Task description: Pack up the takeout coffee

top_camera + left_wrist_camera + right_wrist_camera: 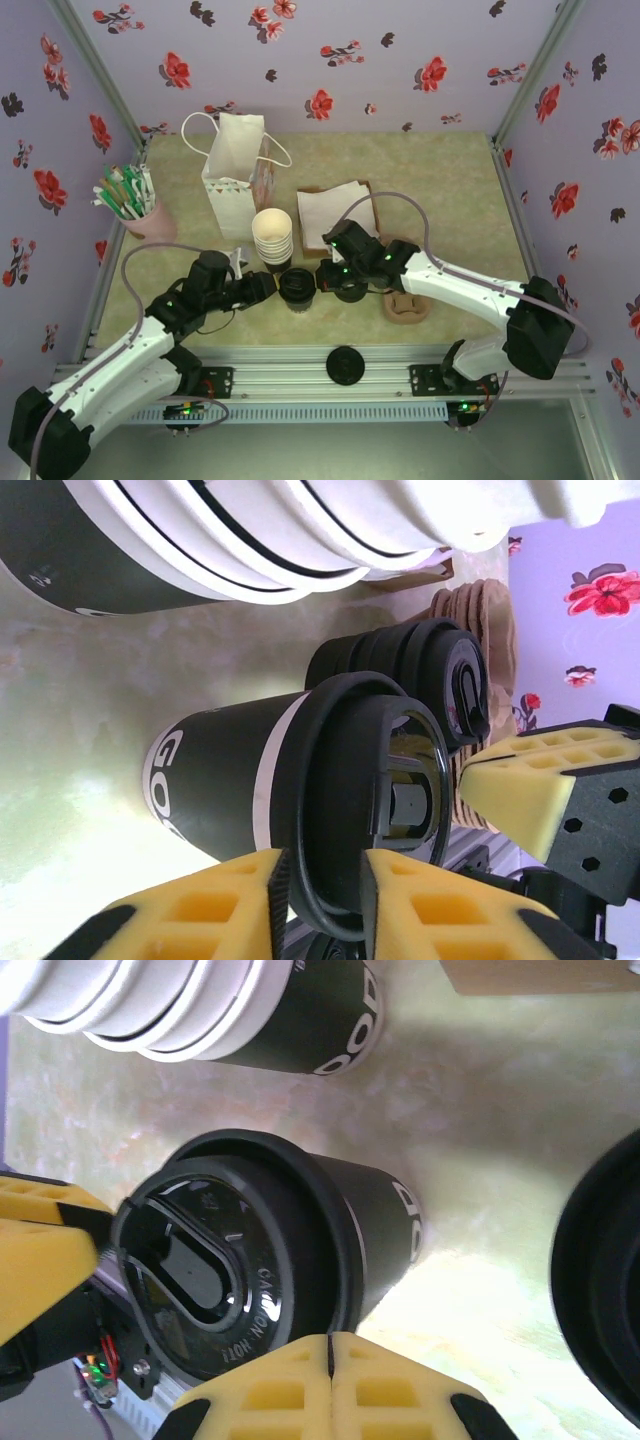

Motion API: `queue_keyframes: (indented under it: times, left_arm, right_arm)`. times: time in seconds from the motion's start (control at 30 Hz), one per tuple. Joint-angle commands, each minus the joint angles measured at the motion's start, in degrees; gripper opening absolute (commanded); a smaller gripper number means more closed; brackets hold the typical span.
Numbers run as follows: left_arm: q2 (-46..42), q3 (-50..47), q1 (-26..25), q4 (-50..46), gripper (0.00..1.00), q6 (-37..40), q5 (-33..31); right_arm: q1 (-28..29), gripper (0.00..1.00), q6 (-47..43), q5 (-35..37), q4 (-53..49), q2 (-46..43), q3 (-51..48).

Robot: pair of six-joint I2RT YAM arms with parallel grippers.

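The takeout coffee (296, 287), a dark paper cup with a round black lid (350, 780), stands at the table's front centre. My left gripper (325, 880) is closing on the rim of that lid, one yellow finger on each side of it. It reaches in from the cup's left (272, 288). My right gripper (329, 1345) is shut with its fingers pressed together and nothing between them, right against the edge of the cup's lid (220, 1270). It comes in from the cup's right (322, 277).
A stack of lidless cups (272, 238) stands just behind the coffee, and a short stack of black lids (350, 290) sits to its right. Behind are a white paper bag (235, 170), napkins (337, 215) and a pink straw holder (140, 205). Brown sleeves (407, 305) lie at right; a lid (344, 365) rests on the front rail.
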Motion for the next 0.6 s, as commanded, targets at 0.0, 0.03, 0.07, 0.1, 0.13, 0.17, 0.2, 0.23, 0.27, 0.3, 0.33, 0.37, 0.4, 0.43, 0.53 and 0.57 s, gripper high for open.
queue_keyframes:
  times: [0.0,0.03,0.07,0.1,0.13,0.17,0.2,0.23,0.27,0.3,0.33,0.37,0.4,0.43,0.53,0.57]
  left_arm:
    - [0.37,-1.21,0.97,3.79,0.23,-0.67,2.9]
    - [0.39,-1.37,0.98,3.79,0.22,-0.66,2.91]
    - [0.33,-1.5,1.05,3.79,0.21,-0.67,2.9]
    - [0.37,-1.7,1.07,3.79,0.2,-0.67,2.86]
    - [0.36,-1.76,1.07,3.83,0.2,-0.67,2.91]
    - [0.37,-1.93,1.07,3.79,0.2,-0.8,2.91]
    - [0.38,-2.0,1.07,3.78,0.2,-0.75,2.97]
    - [0.51,-2.12,1.01,3.88,0.19,-0.75,2.99]
    - [0.57,-2.27,1.02,3.88,0.19,-0.71,3.07]
    - [0.72,-2.38,1.07,3.88,0.18,-0.75,3.07]
    - [0.89,-2.56,1.07,3.96,0.18,-0.75,3.07]
    - [0.9,-2.69,1.03,3.98,0.17,-0.84,3.08]
    - [1.07,-2.86,1.07,4.27,0.17,-0.84,3.08]
    - [1.18,-3.05,1.07,4.31,0.17,-0.84,3.17]
    - [1.42,-3.59,1.07,4.93,0.16,-1.1,3.25]
    - [1.54,-3.78,1.03,5.17,0.16,-1.23,3.35]
  right_arm:
    - [0.49,0.0,2.39,-1.21,2.91,-0.23,-0.98]
    - [0.58,0.0,2.45,-1.29,3.03,-0.24,-1.15]
    - [0.66,0.0,2.59,-1.18,3.09,-0.23,-1.27]
    - [0.76,0.0,2.76,-1.2,3.18,-0.4,-1.45]
    - [0.89,0.0,2.87,-1.29,3.33,-0.37,-1.56]
    - [0.99,0.0,3.05,-1.29,3.37,-0.38,-1.76]
    - [1.14,0.0,3.13,-1.29,3.46,-0.48,-1.77]
    - [1.34,0.0,3.27,-1.29,3.48,-0.4,-1.84]
    - [1.55,0.0,3.42,-1.23,3.56,-0.34,-1.91]
    - [1.78,0.0,3.57,-1.07,3.77,-0.39,-2.0]
    - [1.89,0.0,3.75,-1.12,3.93,-0.38,-2.17]
    - [2.05,0.0,3.91,-1.12,3.93,-0.19,-2.24]
    - [2.23,0.0,4.08,-1.03,4.17,-0.1,-2.35]
    - [2.33,0.0,4.25,-0.99,4.34,-0.02,-2.5]
    - [2.63,0.0,4.5,-0.89,4.62,0.33,-2.76]
    - [2.75,0.0,4.54,-0.77,4.64,0.47,-2.87]
